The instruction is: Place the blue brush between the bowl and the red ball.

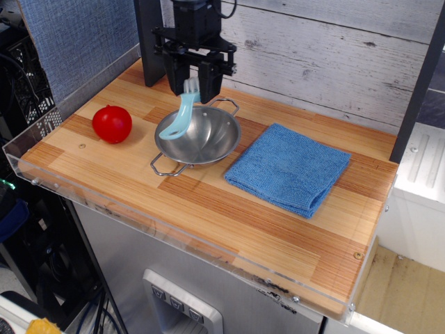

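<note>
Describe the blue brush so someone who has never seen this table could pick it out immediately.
Start at the steel bowl near the middle of the wooden table. Above its left rim hangs the blue brush, held at its bristle end by the black gripper. It is pale aqua plastic, unlike the darker folded cloth.

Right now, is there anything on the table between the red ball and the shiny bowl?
No. In this view, only bare wood lies between the red ball and the bowl; the blue brush hangs in the gripper above.
</note>
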`<state>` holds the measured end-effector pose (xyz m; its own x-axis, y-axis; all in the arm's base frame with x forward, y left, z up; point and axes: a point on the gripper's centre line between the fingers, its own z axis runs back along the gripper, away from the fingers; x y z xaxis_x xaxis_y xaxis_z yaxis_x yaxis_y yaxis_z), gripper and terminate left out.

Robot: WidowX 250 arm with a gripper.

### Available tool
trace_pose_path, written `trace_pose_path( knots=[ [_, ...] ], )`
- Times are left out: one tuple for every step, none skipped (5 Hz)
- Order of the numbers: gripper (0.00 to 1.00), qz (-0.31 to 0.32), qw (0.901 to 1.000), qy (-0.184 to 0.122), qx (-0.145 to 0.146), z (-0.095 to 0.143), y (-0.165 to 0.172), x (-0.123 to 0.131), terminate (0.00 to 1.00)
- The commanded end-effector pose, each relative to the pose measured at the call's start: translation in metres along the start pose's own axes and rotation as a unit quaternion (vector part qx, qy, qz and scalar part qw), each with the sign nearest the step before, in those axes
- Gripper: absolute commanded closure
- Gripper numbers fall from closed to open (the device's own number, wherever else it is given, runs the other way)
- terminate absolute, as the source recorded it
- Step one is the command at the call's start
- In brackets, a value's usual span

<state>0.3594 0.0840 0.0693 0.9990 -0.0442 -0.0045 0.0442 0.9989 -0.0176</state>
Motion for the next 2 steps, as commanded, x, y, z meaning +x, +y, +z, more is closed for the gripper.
trace_pose_path(
  knots=[
    [1.0,0.014,0.9996,-0.008,0.021,0.005,0.028,0.011,0.0],
    [1.0,0.024,0.9993,-0.006,0.029,0.006,0.039,0.009,0.0]
  ],
)
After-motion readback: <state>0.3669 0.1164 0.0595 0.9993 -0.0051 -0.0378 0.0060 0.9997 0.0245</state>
